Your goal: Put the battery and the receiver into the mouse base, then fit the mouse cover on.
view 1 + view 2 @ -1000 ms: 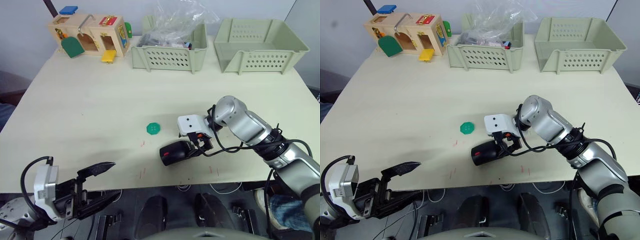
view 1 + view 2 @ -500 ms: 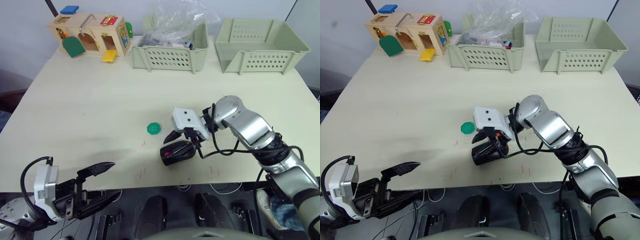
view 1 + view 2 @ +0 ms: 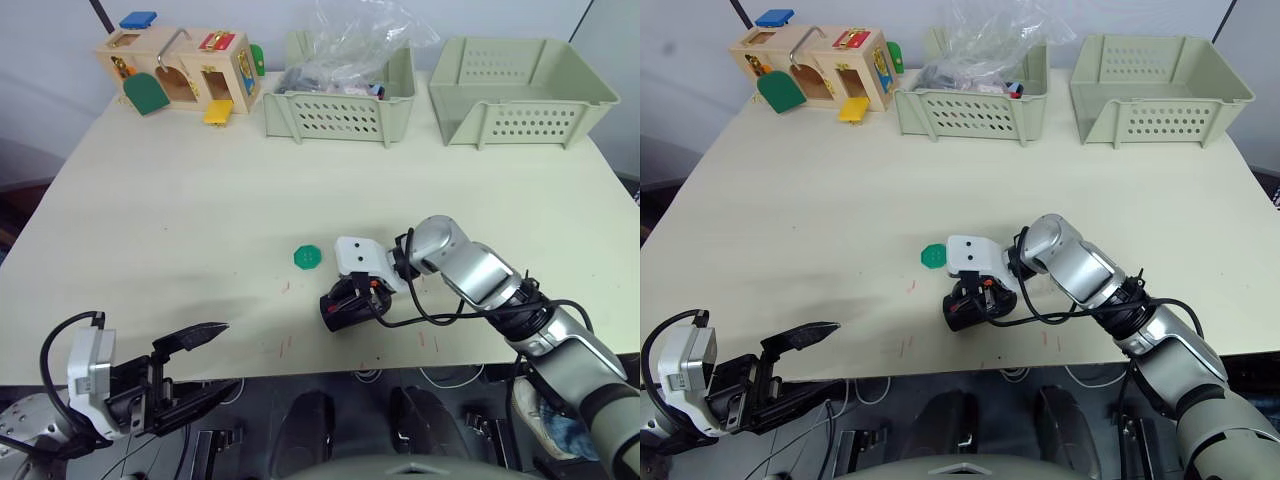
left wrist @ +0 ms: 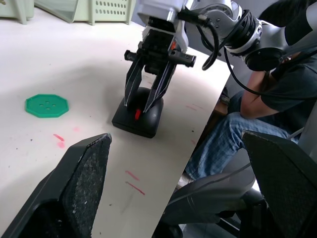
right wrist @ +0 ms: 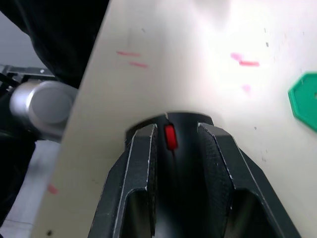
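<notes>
**Right gripper down on the mouse, left gripper idle above table height at the front-left edge**

You have the right gripper (image 3: 352,300) lowered onto the mouse base (image 3: 341,311), which sits on the table (image 3: 180,200) near the front edge, red scroll wheel (image 5: 170,137) pointing left along that edge. In the right wrist view the two black fingers (image 5: 141,163) sit on the top of the body, one each side of the wheel, set a little apart and touching the black surface. The left wrist view shows the same: both fingertips pressing onto the upper face of the mouse, not wrapped around its sides. You cannot tell from these views whether the cover is already on the body; the top looks smooth and black.

The green octagonal disc (image 3: 308,258) lies flat on the table just beside the mouse, on the robot's left and slightly farther back, not touching it. Faint red marks (image 3: 284,347) dot the table near the front edge.

Your left gripper (image 3: 195,365) is held above table height at the front-left edge, well apart from the mouse, fingers spread wide and holding nothing.

At the far side of the table you have a wooden latch box (image 3: 180,70), a green basket (image 3: 335,105) with a clear plastic bag (image 3: 360,40) in it, and a second green basket (image 3: 515,90). A seated person's leg in jeans (image 4: 218,144) shows past the table in the left wrist view.
</notes>
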Motion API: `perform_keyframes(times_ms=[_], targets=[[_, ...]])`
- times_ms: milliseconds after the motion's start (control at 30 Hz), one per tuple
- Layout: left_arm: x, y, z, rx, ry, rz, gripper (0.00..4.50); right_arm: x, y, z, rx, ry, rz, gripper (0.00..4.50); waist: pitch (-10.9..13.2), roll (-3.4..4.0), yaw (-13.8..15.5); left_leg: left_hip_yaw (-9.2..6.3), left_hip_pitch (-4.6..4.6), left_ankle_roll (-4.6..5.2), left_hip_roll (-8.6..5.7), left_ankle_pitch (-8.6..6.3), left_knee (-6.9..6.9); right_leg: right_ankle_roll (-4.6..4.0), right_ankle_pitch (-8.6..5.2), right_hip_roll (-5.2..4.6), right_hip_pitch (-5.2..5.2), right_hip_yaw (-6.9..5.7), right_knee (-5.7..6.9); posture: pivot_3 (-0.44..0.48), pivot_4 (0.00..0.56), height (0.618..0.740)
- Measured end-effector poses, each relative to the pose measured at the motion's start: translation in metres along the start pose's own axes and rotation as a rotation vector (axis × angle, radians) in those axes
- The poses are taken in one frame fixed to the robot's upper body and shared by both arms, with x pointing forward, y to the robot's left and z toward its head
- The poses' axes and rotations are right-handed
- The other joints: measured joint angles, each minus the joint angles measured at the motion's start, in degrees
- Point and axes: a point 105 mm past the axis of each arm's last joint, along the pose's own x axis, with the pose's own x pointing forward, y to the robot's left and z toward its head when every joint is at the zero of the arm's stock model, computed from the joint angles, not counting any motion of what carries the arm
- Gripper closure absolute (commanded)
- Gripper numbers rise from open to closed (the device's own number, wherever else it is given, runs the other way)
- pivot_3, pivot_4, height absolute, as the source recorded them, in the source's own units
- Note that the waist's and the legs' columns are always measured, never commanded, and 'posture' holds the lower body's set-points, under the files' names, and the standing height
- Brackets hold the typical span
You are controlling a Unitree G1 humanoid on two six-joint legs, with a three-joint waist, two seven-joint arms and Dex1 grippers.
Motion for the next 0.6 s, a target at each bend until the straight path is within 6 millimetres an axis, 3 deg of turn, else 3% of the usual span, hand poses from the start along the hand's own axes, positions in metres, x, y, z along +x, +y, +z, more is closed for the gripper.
perform_keyframes(times_ms=[200, 300, 367, 467, 500, 600], targets=[[0.000, 0.000, -0.001, 0.000, 0.006, 0.003, 0.00, 0.004, 0.001, -0.005, -0.083, 0.037, 0.005, 3.16, -0.18, -0.08, 0.10, 0.00, 0.09, 0.00, 0.00, 0.00, 0.00, 0.00, 0.00, -0.01, 0.06, -0.01, 0.00, 0.000, 0.150, 0.740], [-0.001, 0.001, -0.001, -0.001, 0.005, 0.005, 0.00, -0.002, 0.002, 0.000, 0.035, -0.116, 0.015, 3.16, -0.25, -0.23, 0.22, -0.03, 0.02, 0.00, 0.01, 0.00, 0.01, 0.00, 0.00, -0.01, 0.09, -0.06, -0.02, 0.000, 0.150, 0.740], [-0.001, 0.001, -0.001, -0.002, 0.005, 0.006, 0.00, -0.018, 0.001, 0.013, 0.146, -0.291, 0.022, 3.16, -0.17, -0.19, 0.17, -0.02, -0.02, 0.00, 0.00, 0.00, 0.01, 0.00, 0.01, -0.02, 0.03, -0.01, -0.02, 0.000, 0.150, 0.740], [0.000, 0.002, 0.000, 0.003, 0.003, 0.006, 0.00, -0.055, -0.004, 0.029, 0.157, -0.435, -0.052, 3.16, -0.16, -0.17, 0.26, -0.06, -0.01, 0.00, 0.01, 0.00, -0.01, 0.00, 0.00, -0.02, 0.04, -0.04, -0.03, 0.000, 0.150, 0.740], [0.000, 0.002, -0.001, 0.002, 0.002, 0.009, 0.00, -0.069, -0.005, 0.026, 0.185, -0.488, -0.099, 3.16, -0.19, -0.23, 0.29, -0.05, 0.00, 0.00, 0.00, -0.01, -0.02, 0.00, 0.00, -0.02, 0.06, -0.08, -0.04, 0.000, 0.150, 0.740], [0.000, 0.003, 0.000, 0.007, -0.001, 0.012, 0.00, -0.072, -0.001, 0.007, 0.262, -0.521, -0.151, 3.16, -0.19, -0.23, 0.10, -0.03, 0.01, 0.00, 0.01, 0.00, -0.04, 0.00, 0.00, 0.00, 0.05, -0.05, -0.03, 0.000, 0.150, 0.740]])
